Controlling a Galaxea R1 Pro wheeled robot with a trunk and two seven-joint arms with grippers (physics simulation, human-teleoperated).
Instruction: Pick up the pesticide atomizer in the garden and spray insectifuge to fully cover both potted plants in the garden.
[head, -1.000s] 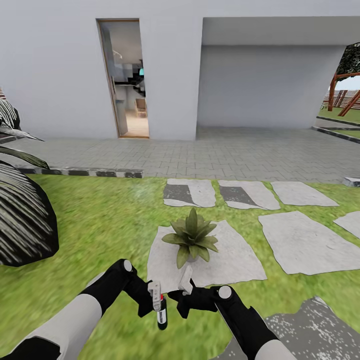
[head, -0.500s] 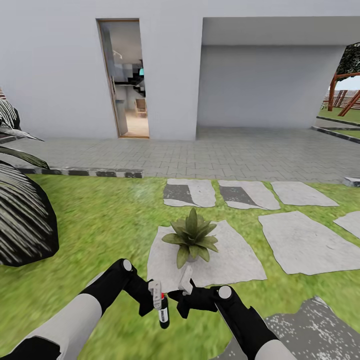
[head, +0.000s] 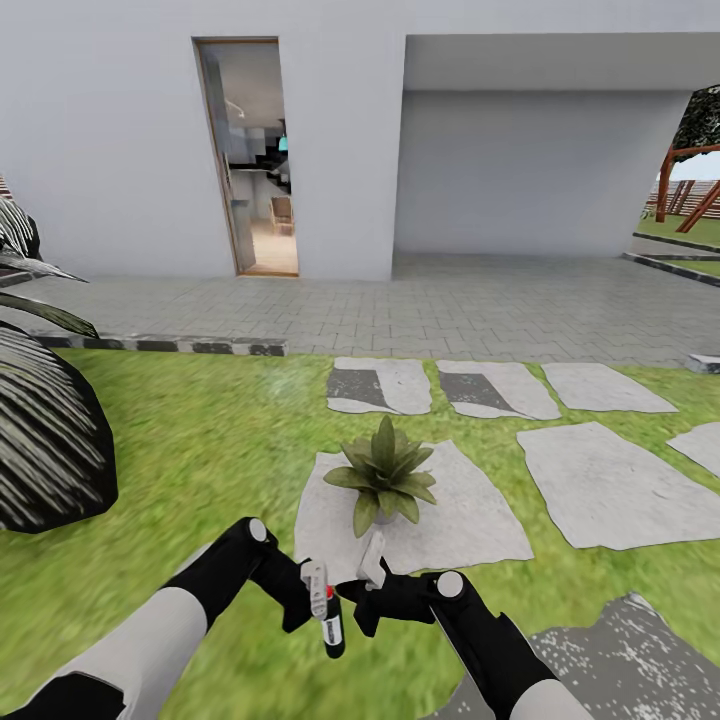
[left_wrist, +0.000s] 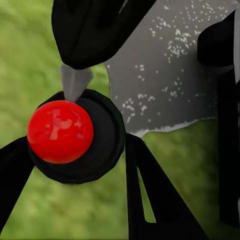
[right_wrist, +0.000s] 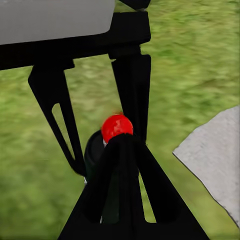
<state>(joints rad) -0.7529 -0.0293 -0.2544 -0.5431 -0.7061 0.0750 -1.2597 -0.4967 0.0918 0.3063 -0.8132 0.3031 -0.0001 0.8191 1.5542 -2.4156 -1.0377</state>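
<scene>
Jaws on the left gripper (head: 318, 592) stand narrow, pinching the slim dark bottle with the red cap and pale label, the pesticide atomizer (head: 331, 625), which hangs tilted below the fingers over the green lawn (head: 210, 450), just short of the near edge of the big flat grey stepping stone (head: 470, 520). In the left wrist view the red cap (left_wrist: 60, 131) sits between two black fingers (left_wrist: 150, 200), held near the top of the bottle, so the grip looks shallow; my judgement is that a quick swing of the arm could let the bottle twist or slide out and drop into the grass. Further right, the black right gripper (head: 362, 588) hovers beside the bottle with a pale fingertip raised toward the stone; its wrist view shows both its fingers in front of the cap (right_wrist: 117, 126), closed together at the tips. If it crowds in, it may knock the bottle askew. On that stone, near its middle, stands the small potted plant with pointed green speckled leaves (head: 385, 478), close ahead of both grippers. Because the bottle points downward at the grass, any spray released at this angle would likely miss the leaves, and pushing forward carelessly could tip the tiny pot.
</scene>
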